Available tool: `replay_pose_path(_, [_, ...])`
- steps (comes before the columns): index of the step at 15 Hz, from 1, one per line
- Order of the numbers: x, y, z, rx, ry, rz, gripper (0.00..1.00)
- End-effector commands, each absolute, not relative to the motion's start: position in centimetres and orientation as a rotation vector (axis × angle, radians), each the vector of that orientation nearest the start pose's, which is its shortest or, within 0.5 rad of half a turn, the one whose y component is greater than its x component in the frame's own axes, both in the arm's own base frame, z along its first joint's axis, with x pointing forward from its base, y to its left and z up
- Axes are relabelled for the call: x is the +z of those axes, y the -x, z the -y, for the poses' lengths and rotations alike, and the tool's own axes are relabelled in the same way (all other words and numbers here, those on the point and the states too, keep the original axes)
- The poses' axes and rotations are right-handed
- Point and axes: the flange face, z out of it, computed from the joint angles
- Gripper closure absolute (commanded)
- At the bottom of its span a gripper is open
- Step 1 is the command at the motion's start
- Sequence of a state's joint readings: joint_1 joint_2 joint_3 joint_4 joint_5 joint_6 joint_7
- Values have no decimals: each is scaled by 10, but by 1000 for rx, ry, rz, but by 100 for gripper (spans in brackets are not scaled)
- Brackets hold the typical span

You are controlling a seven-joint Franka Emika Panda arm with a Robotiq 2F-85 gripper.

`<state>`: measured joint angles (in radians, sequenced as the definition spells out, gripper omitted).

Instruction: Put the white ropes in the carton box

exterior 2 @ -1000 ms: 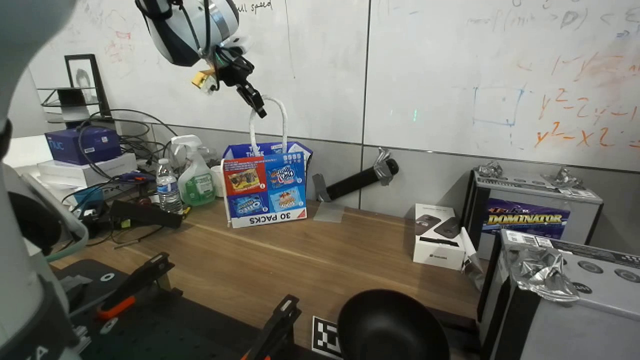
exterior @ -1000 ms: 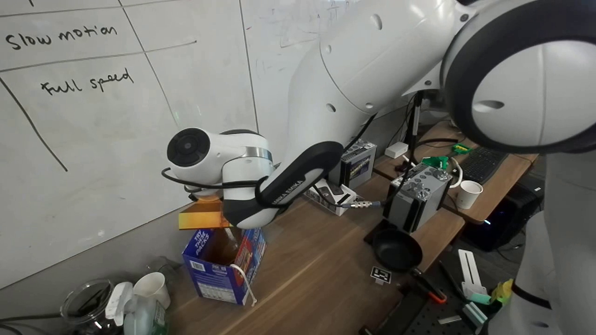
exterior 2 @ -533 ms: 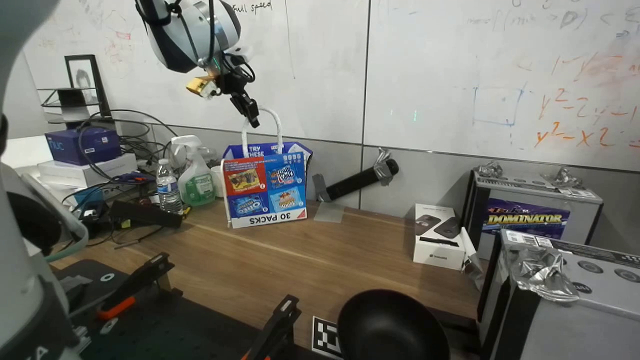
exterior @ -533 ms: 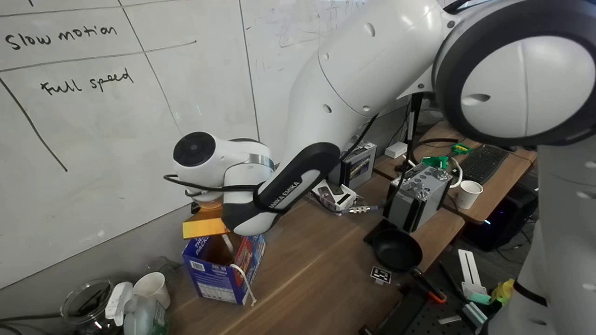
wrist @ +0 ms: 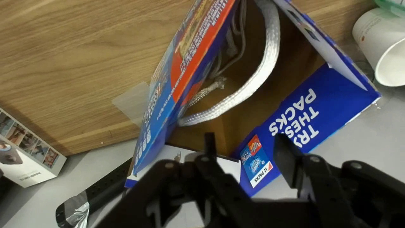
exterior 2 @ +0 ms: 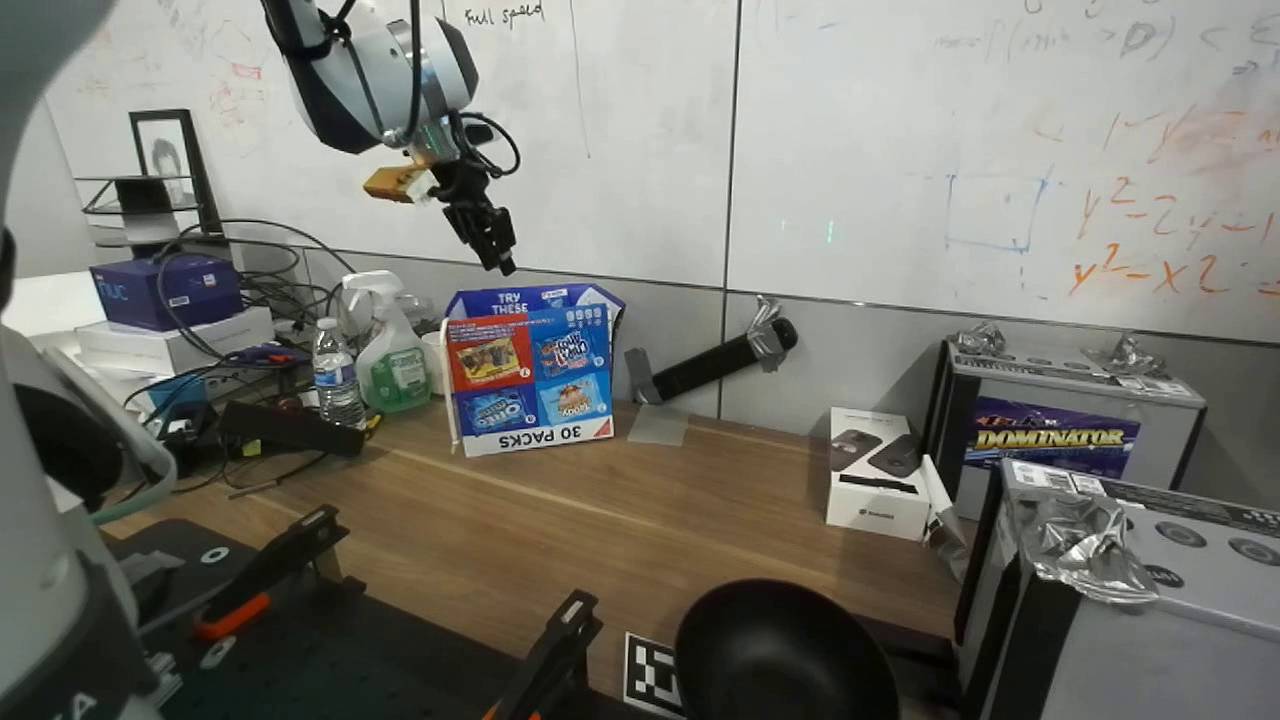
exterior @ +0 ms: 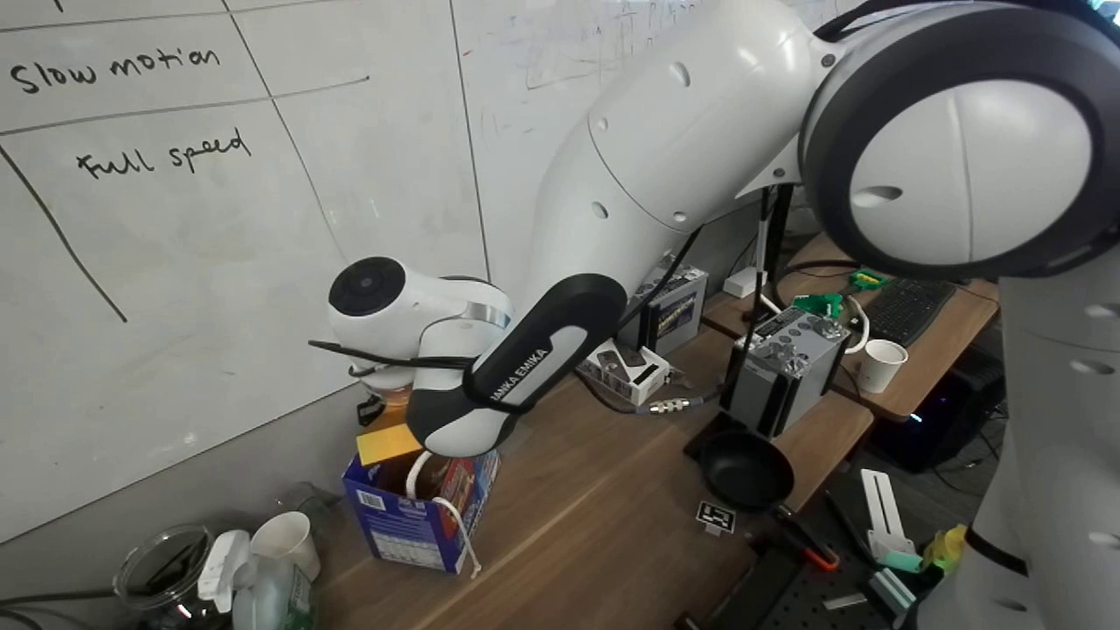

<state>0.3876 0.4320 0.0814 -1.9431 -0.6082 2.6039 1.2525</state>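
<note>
White braided rope (wrist: 253,86), thick and looped: seeing it curving within open mouth of small blue printed cardboard box (wrist: 190,66), upper centre of wrist view. Spotting shorter white braided end (wrist: 207,90) showing just above loop's lower end. Catching white rope tail (exterior: 463,528) hanging outside over box edge, lower left in an exterior view. Finding black two-fingered gripper (wrist: 245,141) hovering above box, clear of rope, lower centre of wrist view, with jaws standing plainly apart. Noting white printed cup (wrist: 379,38) sitting just beside box flap, upper right, and brown wood-grain table (wrist: 88,69) filling upper left.
</note>
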Motion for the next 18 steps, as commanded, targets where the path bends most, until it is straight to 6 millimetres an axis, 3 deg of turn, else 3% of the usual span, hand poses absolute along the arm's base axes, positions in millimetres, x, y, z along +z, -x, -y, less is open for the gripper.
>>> replay_pose_path(1, [303, -550, -291, -606, 3133, -343, 16])
replay_pose_path(3, [312, -533, -287, -571, 3160, -272, 1])
replay_pose_path(10, [333, -458, -267, -373, 3192, -45, 0])
replay_pose_path(13, [323, -432, -258, -285, 3187, 47, 0])
replay_pose_path(18, [284, -408, -244, -150, 3187, 218, 0])
